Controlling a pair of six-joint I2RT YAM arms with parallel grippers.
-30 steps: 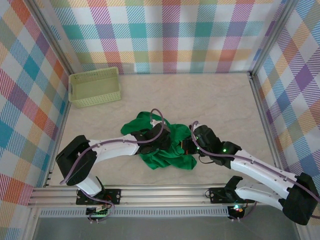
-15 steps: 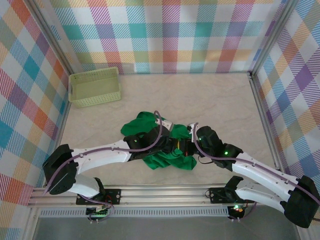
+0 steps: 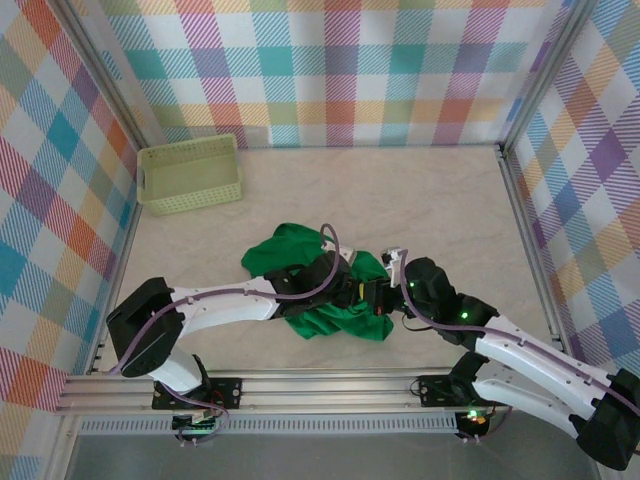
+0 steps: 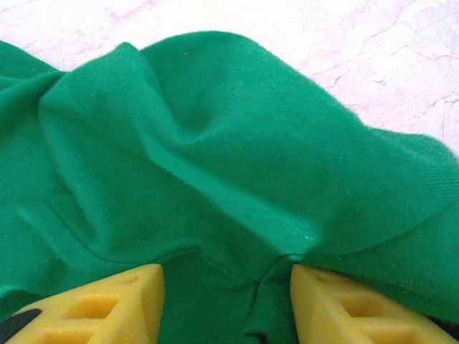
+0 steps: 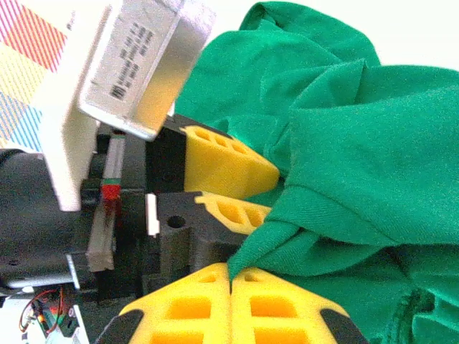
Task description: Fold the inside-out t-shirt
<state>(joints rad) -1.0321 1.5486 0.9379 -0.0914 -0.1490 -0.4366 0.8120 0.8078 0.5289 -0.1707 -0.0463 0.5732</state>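
The inside-out t-shirt (image 3: 300, 262) is a crumpled bright green heap at the middle of the table, and its wrinkled cloth (image 4: 215, 158) spreads across the left wrist view. My left gripper (image 3: 352, 292) reaches into the heap's right side. Its yellow fingers (image 4: 100, 308) stand apart, open, with a fold of cloth lying in the gap of the left gripper (image 4: 226, 301). My right gripper (image 3: 385, 298) meets it from the right. The right gripper (image 5: 231, 269) is shut on a pinched tip of the t-shirt (image 5: 358, 143), right beside the left gripper's fingers (image 5: 222, 165).
A pale yellow-green lattice basket (image 3: 190, 173) stands at the back left against the plaid wall. Bare marbled table (image 3: 430, 200) lies behind and to the right of the shirt. A metal rail (image 3: 300, 392) runs along the near edge.
My left gripper has pushed to the right and up, away from the table. The right gripper has lifted slightly, still pinching cloth, and the shirt's right side has bunched.
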